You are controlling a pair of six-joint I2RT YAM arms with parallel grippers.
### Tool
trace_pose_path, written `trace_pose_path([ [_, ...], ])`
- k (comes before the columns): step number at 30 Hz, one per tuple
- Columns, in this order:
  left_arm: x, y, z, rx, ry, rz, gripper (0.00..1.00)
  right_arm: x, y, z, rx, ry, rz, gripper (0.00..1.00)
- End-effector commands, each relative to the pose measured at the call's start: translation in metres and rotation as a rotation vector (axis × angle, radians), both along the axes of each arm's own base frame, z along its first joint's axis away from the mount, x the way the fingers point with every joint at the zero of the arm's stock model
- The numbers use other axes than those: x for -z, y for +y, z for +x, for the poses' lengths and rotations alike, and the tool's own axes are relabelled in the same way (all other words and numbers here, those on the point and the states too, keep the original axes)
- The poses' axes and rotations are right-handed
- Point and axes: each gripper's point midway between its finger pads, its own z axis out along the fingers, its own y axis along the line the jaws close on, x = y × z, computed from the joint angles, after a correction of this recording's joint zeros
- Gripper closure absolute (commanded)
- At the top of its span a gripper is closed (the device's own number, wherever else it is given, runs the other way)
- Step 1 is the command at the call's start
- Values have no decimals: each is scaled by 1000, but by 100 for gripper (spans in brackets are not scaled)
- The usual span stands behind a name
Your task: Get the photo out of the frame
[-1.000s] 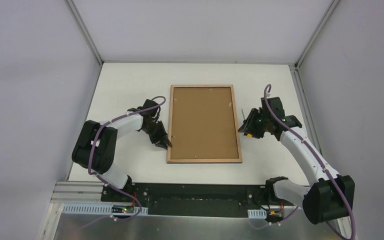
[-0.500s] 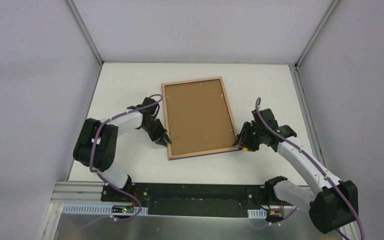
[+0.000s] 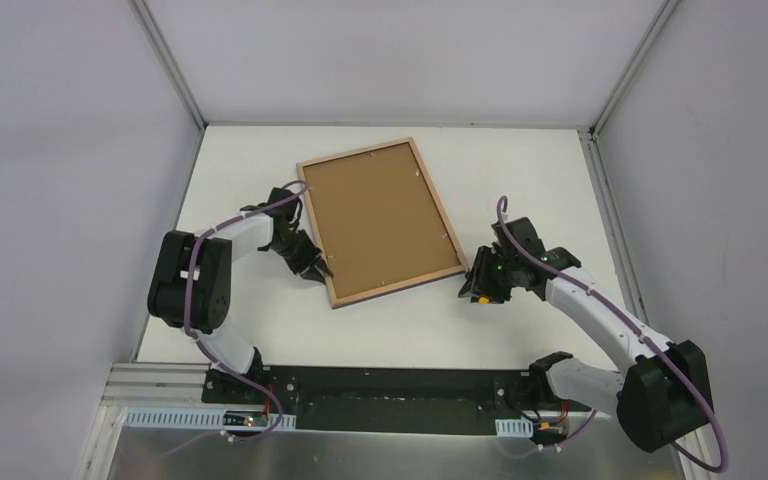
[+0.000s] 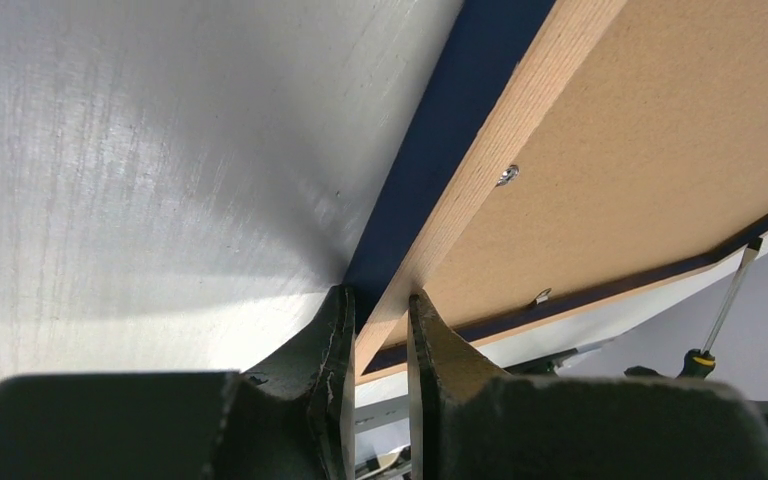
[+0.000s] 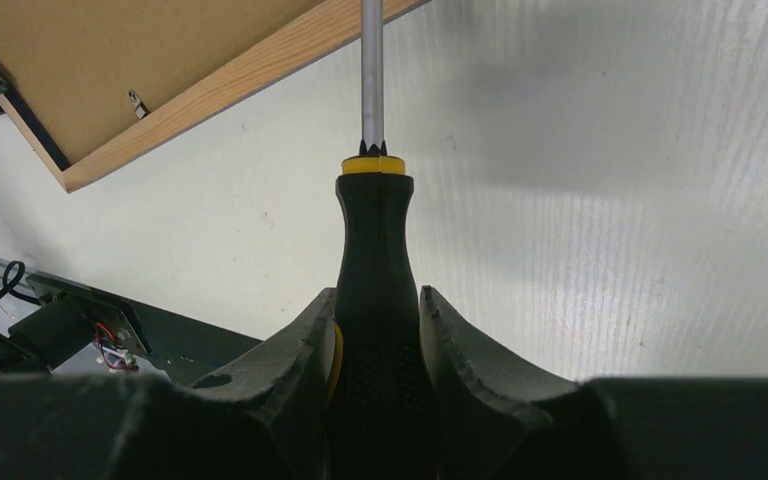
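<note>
Plainly, the job is in its early part. The frame [image 3: 398, 286] lies face down on the table [image 3: 560, 180], turned at a slant, with its light wooden rim up and the brown backing board [image 3: 380, 220] seated inside it. The photo cannot be seen in any view; my guess is that it sits under the board, against the glass side.

The left claw [image 3: 318, 270] is at the frame's near left corner. In its wrist view the left claw [image 4: 378, 310] is nearly closed, one finger on the navy face and the other on the wooden back, pinching the rim between them. Whether that corner is raised off the table I cannot tell.

The right claw [image 3: 482, 283] is just beside the near right corner, closed around the black handle of a screwdriver [image 5: 372, 230]. The steel shaft points at the wooden rim and runs out of the top of the wrist picture, so I cannot say whether the tip touches.

Small metal tabs [image 4: 540, 297] show along the board's edge, another [image 5: 137, 102] near the right corner, and they look turned over the board. So nothing is opened yet. What is left, as I judge it: turn or pry the tabs aside, lift the board out, then take the photo from the frame
</note>
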Motion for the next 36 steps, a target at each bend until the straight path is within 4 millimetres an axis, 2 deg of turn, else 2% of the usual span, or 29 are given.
trace_pose_path([
  [1,30,33,-10,-37,80,167,100,-6,11,16,-34,-66,33,100],
  [10,34,34,-17,-15,102,165,100,3,19,43,-69,-88,6,100],
  [19,35,38,-22,15,115,181,100,7,22,55,-95,-114,0,100],
  [22,35,39,-23,25,118,184,100,-6,27,59,-126,-160,17,100],
  [27,33,39,-21,38,116,189,100,-46,29,57,-133,-231,47,100],
  [29,33,39,-20,36,119,190,100,-52,28,55,-135,-242,51,100],
  [36,34,38,-21,37,129,183,100,-28,29,63,-141,-198,27,100],
])
